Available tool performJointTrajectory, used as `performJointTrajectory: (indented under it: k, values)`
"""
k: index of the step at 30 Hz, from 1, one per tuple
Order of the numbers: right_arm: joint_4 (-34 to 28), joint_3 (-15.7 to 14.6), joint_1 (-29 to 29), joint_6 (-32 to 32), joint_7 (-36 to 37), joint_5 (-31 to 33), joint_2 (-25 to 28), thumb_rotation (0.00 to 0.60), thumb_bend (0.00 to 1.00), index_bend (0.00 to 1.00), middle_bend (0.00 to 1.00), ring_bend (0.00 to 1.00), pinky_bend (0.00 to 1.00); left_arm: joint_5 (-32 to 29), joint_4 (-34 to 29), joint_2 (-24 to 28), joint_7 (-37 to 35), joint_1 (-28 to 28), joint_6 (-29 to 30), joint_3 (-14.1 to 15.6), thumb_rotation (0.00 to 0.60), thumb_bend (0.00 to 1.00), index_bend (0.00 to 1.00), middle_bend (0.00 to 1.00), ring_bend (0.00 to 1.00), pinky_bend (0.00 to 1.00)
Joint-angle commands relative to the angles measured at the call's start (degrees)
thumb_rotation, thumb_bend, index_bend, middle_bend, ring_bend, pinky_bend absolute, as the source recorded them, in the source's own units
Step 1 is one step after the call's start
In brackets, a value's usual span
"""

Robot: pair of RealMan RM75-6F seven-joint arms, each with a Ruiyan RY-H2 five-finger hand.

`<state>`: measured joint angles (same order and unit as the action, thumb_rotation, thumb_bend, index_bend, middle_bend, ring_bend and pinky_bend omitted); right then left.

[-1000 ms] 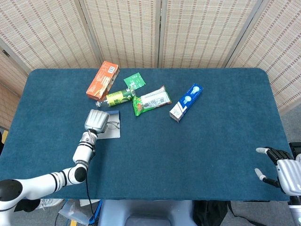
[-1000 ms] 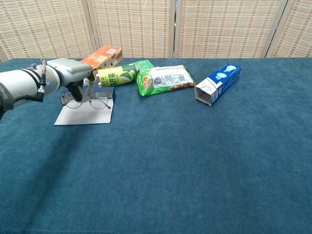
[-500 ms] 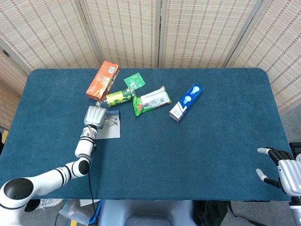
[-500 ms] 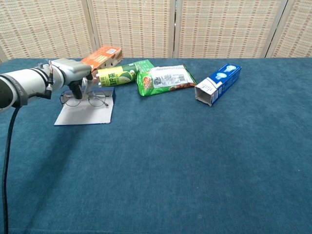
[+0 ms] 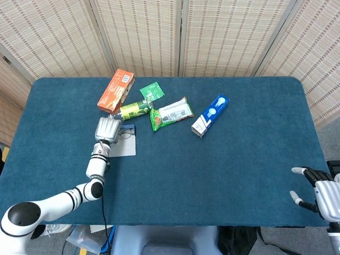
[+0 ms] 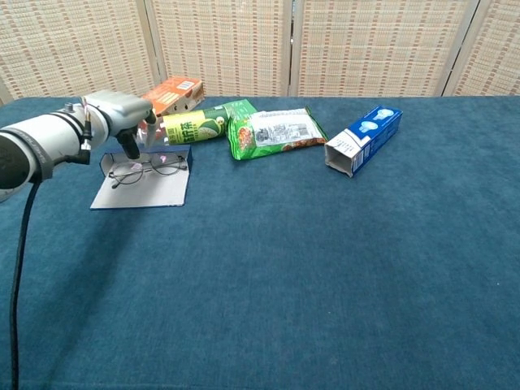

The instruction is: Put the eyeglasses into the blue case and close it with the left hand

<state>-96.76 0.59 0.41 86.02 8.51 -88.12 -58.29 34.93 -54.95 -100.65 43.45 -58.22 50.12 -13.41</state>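
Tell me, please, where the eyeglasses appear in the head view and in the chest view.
Head view: eyeglasses left of centre, on the open blue case, partly hidden by the left hand.
Chest view: eyeglasses at upper left, on the case.
Shared landmark: green can just behind.

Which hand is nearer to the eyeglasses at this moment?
The left hand. It sits right at the far edge of the eyeglasses, which lie on the open case. The right hand is open at the opposite near corner of the table.
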Motion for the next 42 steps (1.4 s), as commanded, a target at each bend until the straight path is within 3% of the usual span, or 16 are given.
performJointTrajectory:
  k: [1,8,10,14,18,29,42]
  values:
    - [0.05,-0.02,-0.12,0.16,0.12,-0.02,0.01,0.6,0.24,0.29,0.29,0.3,0.26,0.56,-0.06,-0.11,-0.66,0.28,0.51,-0.41,0.6,0.31,0.48,1.0,1.0,1.0]
    - [0.4,-0.04,-0.2,0.21,0.44,-0.17,-0.16,0.6,0.24,0.29,0.29,0.3,0.26,2.43,-0.78,0.24,-3.85,1.16,1.89,-2.23,0.6,0.31,0.43,1.0,1.0,1.0]
    - [0.47,-0.05,-0.27,0.25,0.47,-0.14,-0.19,0.6,0.24,0.29,0.29,0.3,0.26,1.38,-1.09,0.79,-3.13,1.08,0.72,-2.52,0.6,0.37,0.42,1.0,1.0,1.0]
    - [0.56,-0.11,-0.47,0.3,0.44,0.04,-0.18,0.6,0.24,0.29,0.29,0.3,0.26,-1.09,-0.9,1.01,-1.49,0.74,-0.79,-2.99,0.599,0.62,0.41,1.0,1.0,1.0]
    - [0.51,-0.09,-0.57,0.35,0.37,0.16,-0.1,0.6,0.24,0.29,0.29,0.3,0.26,-3.13,-0.31,0.84,0.18,0.31,-1.59,-3.14,0.55,0.72,0.39,1.0,1.0,1.0]
    - [0.12,-0.01,-0.5,-0.14,-0.2,0.53,-0.07,0.6,0.24,0.29,0.29,0.3,0.26,-10.08,2.27,0.03,3.41,-1.41,-4.44,-4.48,0.496,0.74,0.32,1.0,1.0,1.0]
    - [-0.21,0.1,-0.57,-0.45,-0.67,1.02,0.14,0.6,0.24,0.29,0.29,0.3,0.26,-12.27,8.49,-3.41,4.12,-3.92,-6.77,-5.19,0.513,0.74,0.3,1.0,1.0,1.0]
